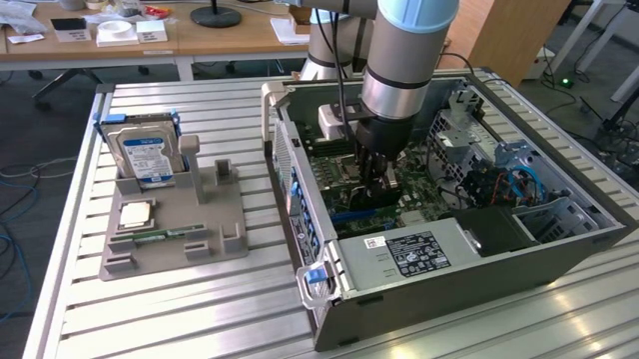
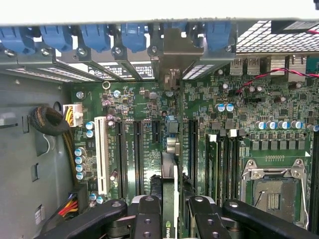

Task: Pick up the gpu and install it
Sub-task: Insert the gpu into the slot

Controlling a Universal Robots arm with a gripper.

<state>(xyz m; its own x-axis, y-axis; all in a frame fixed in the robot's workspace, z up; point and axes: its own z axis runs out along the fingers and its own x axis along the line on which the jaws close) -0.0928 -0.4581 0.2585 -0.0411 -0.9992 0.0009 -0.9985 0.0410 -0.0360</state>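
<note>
- Gripper (image 2: 169,211) work is inside the open computer case (image 1: 559,239): the two black fingers (image 2: 147,219) stand narrow, closed on the top edge of the gpu (image 2: 169,199), which stands on edge between them.
- Seen from the wrist view, the gpu hangs just above the motherboard (image 2: 279,104), in line with the long black expansion slots (image 2: 137,154), and its silver end bracket (image 2: 172,59) is at the rear wall of the case, between the blue slot clips (image 2: 134,37).
- From the exterior view, the arm reaches down into the case, and the gripper (image 1: 375,183) is near the middle of the motherboard.
- I judge the card to be light and stiff, but fragile: the board is thin, with small parts on it.
- The safe hold seems to be on the flat faces near the upper edge, as now, away from the contact edge.
- A tilted card could jam in the slot, so the narrow grip must keep it upright.
- Beside the case, the grey parts holder (image 1: 170,239) carries the hard drive (image 1: 150,153).
</note>
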